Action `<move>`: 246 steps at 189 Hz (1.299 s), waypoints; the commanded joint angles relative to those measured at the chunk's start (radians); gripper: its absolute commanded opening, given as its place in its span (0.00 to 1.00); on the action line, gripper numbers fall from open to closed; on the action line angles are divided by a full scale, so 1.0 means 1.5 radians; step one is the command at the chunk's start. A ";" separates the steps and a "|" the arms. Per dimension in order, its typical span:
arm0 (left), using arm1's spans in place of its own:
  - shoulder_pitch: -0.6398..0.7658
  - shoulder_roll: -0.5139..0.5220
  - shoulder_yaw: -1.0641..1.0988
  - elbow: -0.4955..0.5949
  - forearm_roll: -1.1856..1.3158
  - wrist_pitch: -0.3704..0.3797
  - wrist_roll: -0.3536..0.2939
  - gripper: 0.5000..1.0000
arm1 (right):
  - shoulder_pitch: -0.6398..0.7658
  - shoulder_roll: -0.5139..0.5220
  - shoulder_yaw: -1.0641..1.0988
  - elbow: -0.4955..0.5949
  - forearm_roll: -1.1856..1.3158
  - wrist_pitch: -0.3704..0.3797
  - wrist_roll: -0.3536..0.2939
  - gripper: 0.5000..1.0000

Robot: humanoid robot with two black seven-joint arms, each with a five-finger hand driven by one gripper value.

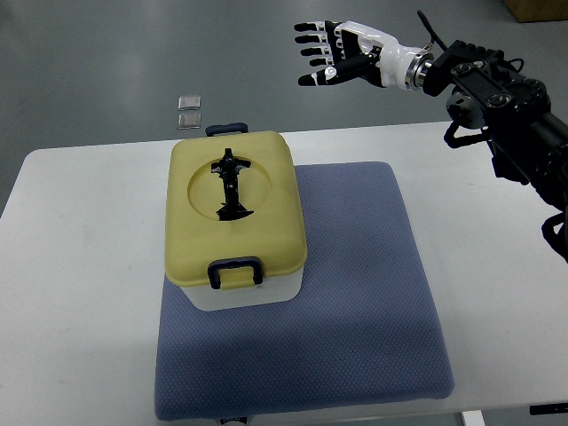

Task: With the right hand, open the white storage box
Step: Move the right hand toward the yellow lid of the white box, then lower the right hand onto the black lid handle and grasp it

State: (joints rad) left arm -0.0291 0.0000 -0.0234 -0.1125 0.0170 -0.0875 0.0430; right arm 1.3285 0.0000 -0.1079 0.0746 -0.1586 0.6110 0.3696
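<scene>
Blue-grey padded mat point(355, 302): nearest item, its front edge reaching the table's near edge; textured fabric, roughly square, lying flat on the right-of-centre part of the surface and slightly skewed.

White table point(80, 293): largest item, carrying everything but the hand. Rounded far-left corner in view; bare areas to the left and right of the mat.

White storage box point(240, 293): stands on the mat's far-left corner, its left side at or just over the mat's left edge. White lower body, pale yellow lid point(200, 240) fully seated on it (closed). Lid top has a round recess holding a black fold-down handle point(231, 188), lying flat. One dark latch point(234, 269) on the near side, sitting down against a yellow tab; a second dark latch point(226, 130) shows at the far side, by the table's far edge.

Right arm point(506, 98): black, jointed, entering from the picture's right edge, raised over the table's far-right corner and the grey floor beyond it.

Right hand point(342, 51): white and black, with black fingertips; fingers point(312, 38) extended and spread apart, holding nothing. Held beyond the table's far edge, well apart from the box and touching nothing.

Two small square pieces point(189, 110): pale, glossy, one just behind the other on the grey floor point(98, 62) past the table's far edge (too small to identify).
</scene>
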 commanded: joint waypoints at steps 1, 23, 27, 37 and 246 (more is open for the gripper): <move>0.000 0.000 0.000 -0.001 0.000 0.000 0.000 1.00 | 0.023 0.000 -0.015 0.031 -0.068 0.000 0.005 0.83; 0.000 0.000 -0.001 0.000 0.000 0.000 0.000 1.00 | 0.058 0.000 -0.014 0.115 -0.190 -0.001 0.034 0.83; 0.000 0.000 -0.001 0.000 0.000 0.000 0.000 1.00 | 0.064 0.000 -0.013 0.131 -0.212 -0.009 0.042 0.83; 0.000 0.000 -0.001 0.000 0.000 0.000 0.000 1.00 | 0.075 -0.005 -0.013 0.168 -0.270 -0.030 0.062 0.82; 0.000 0.000 -0.001 0.000 0.000 0.000 0.000 1.00 | 0.207 -0.020 -0.011 0.399 -0.770 -0.062 0.161 0.72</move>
State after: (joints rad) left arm -0.0291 0.0000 -0.0240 -0.1124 0.0168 -0.0874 0.0428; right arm 1.6368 -0.0318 -0.1242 0.6647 -1.2876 0.5184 0.6109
